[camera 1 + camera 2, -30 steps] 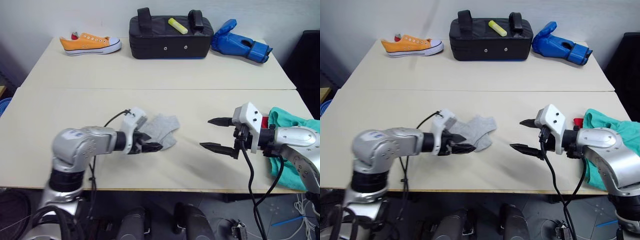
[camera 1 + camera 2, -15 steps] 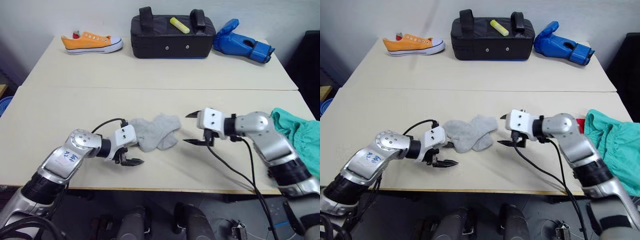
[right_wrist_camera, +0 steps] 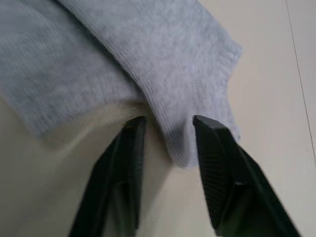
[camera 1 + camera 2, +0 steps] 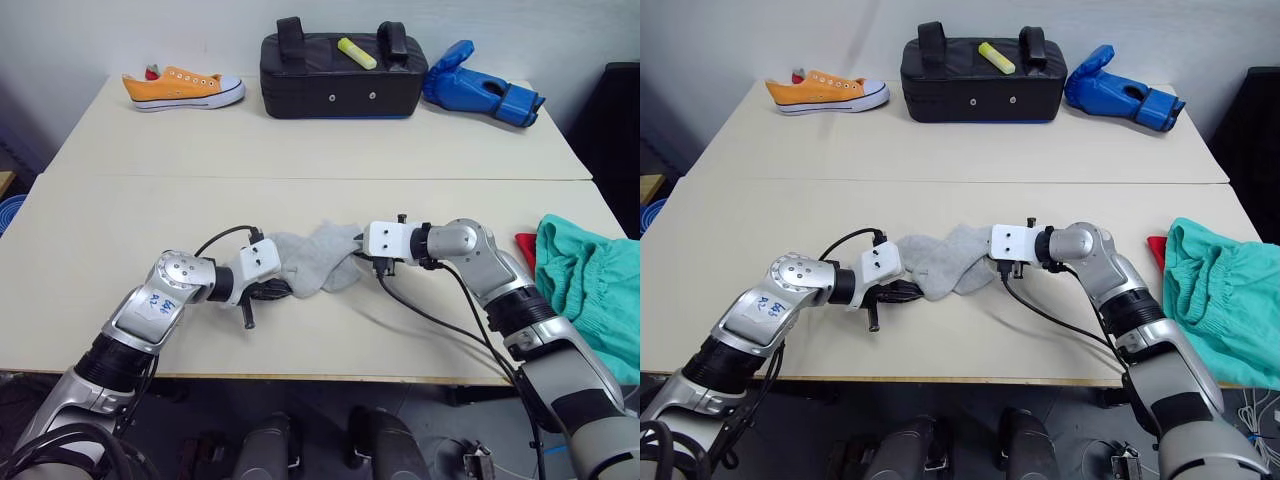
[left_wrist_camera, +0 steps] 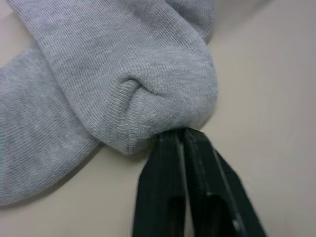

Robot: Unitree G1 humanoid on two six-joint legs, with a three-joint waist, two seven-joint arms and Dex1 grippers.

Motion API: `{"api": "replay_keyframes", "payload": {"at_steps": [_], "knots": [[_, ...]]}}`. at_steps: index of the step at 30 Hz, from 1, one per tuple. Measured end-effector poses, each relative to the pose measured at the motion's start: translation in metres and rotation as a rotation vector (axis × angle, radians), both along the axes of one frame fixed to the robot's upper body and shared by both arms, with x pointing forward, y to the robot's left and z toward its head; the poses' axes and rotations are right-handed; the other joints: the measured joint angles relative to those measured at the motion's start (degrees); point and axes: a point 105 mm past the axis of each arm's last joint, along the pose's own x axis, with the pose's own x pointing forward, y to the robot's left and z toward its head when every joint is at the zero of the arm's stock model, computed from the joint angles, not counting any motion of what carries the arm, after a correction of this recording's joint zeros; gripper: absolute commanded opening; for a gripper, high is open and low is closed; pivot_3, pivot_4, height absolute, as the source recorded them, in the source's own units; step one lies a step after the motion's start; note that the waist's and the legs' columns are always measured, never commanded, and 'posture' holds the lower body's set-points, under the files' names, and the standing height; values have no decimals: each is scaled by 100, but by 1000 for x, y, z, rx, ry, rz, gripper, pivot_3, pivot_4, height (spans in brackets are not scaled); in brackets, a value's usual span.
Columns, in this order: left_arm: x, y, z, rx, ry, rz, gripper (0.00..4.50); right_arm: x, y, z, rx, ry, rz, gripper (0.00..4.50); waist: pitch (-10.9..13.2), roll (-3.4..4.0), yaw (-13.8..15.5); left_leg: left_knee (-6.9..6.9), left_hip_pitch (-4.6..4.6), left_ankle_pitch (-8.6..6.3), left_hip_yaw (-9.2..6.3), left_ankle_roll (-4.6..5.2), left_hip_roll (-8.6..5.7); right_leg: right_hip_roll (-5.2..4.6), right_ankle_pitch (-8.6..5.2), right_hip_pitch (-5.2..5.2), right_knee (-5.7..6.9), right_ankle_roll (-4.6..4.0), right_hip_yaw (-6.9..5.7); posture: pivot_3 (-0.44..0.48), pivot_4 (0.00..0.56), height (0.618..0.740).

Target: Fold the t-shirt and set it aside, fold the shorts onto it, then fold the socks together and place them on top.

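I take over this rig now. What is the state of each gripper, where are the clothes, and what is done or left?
Left gripper: shut on the socks, mid-table.
Right gripper: open, fingers astride the socks' other end, not yet closed.
Shorts: lying bunched at the table's right edge, on the t-shirt, of which a red corner peeks out.
Left: close the right gripper, fold the socks together, place them on the shorts.

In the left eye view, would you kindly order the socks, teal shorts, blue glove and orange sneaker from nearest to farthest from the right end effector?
1. socks, at the right end effector
2. shorts, right table edge
3. blue glove, far right
4. orange sneaker, far left
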Motion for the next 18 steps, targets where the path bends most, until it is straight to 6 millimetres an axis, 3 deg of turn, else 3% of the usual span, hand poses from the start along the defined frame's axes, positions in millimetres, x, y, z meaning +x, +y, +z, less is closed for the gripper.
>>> {"api": "replay_keyframes", "payload": {"at_steps": [1, 11, 15, 18], "knots": [[0, 0, 0, 2, 1, 2, 0, 0, 1, -1, 1, 4, 1, 31, 0, 0, -21, -1, 0, 1, 0, 0, 0, 0, 0, 0, 0, 0, 0, 0, 150, 740], [-11, -3, 9, -70, 123, -1, 0, -4, 5, 8, 18, -13, 41, 31, 5, 2, -68, -3, -11, 5, -4, -3, 2, 3, -1, -10, 0, -1, 0, 0, 150, 740], [-5, 3, 53, -102, 71, -31, 0, -15, 2, 45, 80, -104, 72, 31, 8, 1, -61, -3, -10, 6, -8, -6, 3, 4, -1, -8, -3, 0, -2, 0, 150, 740], [2, 8, 78, -94, -2, -58, 0, -26, 1, 54, 110, -121, 78, 31, 8, 1, -56, -4, -6, 6, -7, -6, 3, 6, -1, -5, -4, 0, -2, 0, 150, 740]]}}
